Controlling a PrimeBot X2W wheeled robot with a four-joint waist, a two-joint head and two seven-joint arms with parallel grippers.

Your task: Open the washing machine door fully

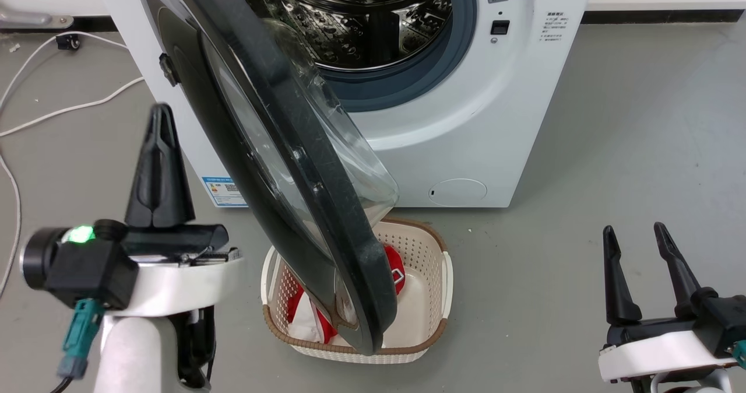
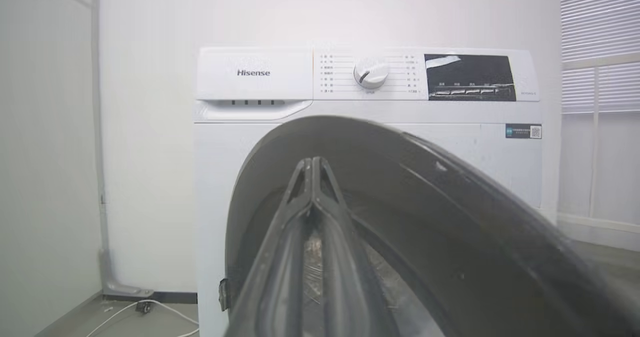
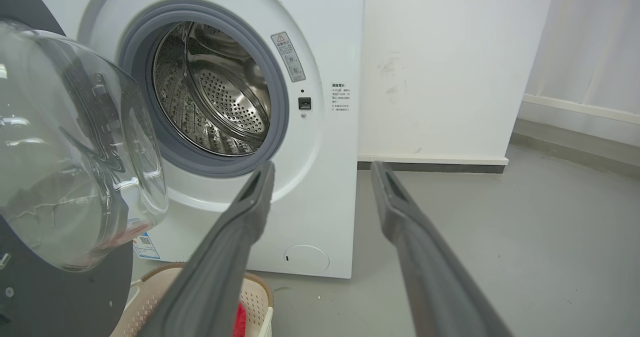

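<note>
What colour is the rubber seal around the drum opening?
The seal is bluish grey, seen best in the right wrist view.

One washing machine [image 1: 466, 119] fills the upper centre of the head view. It has one washing machine door [image 1: 355, 265], one steel drum [image 1: 361, 20] and one round cover [image 1: 458, 192] low on its front. One basket [image 1: 431, 253] sits at lower centre. There are two pincers, the left pincer [image 1: 158, 113] at lower left and the right pincer [image 1: 633, 230] at lower right, each with two dark fingers [image 1: 615, 282]. At the upper centre of the left wrist view, the panel carries one dial [image 2: 370, 73] and one dark display [image 2: 470, 74].
</note>
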